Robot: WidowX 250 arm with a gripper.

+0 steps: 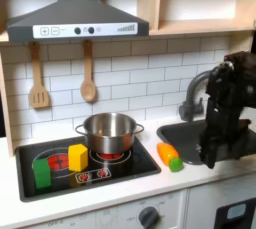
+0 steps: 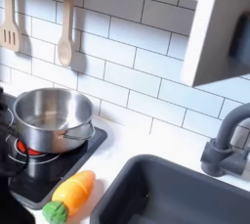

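Hanging over the sink (image 1: 190,138) at the first exterior view's right, the arm is showing as a dark mass; the gripper (image 1: 213,156) is pointing down toward the basin, its jaws too dark to read, so I cannot tell whether they are parted or holding anything. Nearest thing: a toy carrot (image 1: 169,156), lying on the bench (image 1: 150,178) just beside the sink's edge, toward the first exterior view's left of the gripper. Its long axis is running diagonally, green end toward the front. In the second exterior view the carrot (image 2: 70,196) is lying between stove (image 2: 49,174) and sink. A steel pot (image 1: 108,133) is sitting on the burner; green block (image 1: 42,171) and yellow block (image 1: 77,157) are standing further left.
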